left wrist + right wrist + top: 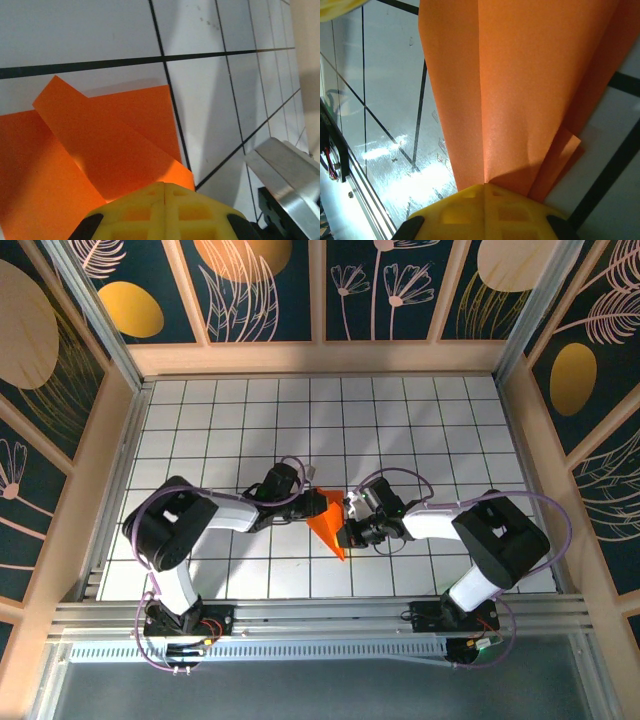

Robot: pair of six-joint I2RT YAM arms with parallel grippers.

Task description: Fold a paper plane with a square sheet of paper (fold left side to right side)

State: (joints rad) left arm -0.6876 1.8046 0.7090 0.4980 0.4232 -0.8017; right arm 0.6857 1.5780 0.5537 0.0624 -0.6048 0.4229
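Observation:
The square sheet of paper [328, 525], bright orange, is folded into a pointed wedge lying on the tiled floor between both arms, its tip toward the near edge. My left gripper [310, 502] is at its upper left side. In the left wrist view its yellow fingers [164, 187] are shut, with their tips over the flat paper [100, 145] and its folded flap. My right gripper [350, 530] meets the paper from the right. Its fingers [484, 187] are shut on the paper [520, 75] where a crease runs straight into the seam between them.
White tiled floor [400, 420] with black grid lines stretches behind the arms. An aluminium rail [300, 615] runs along the near edge, and wooden walls [320, 358] close in the back and sides. A metal part [285, 165] sits to the right of the left gripper.

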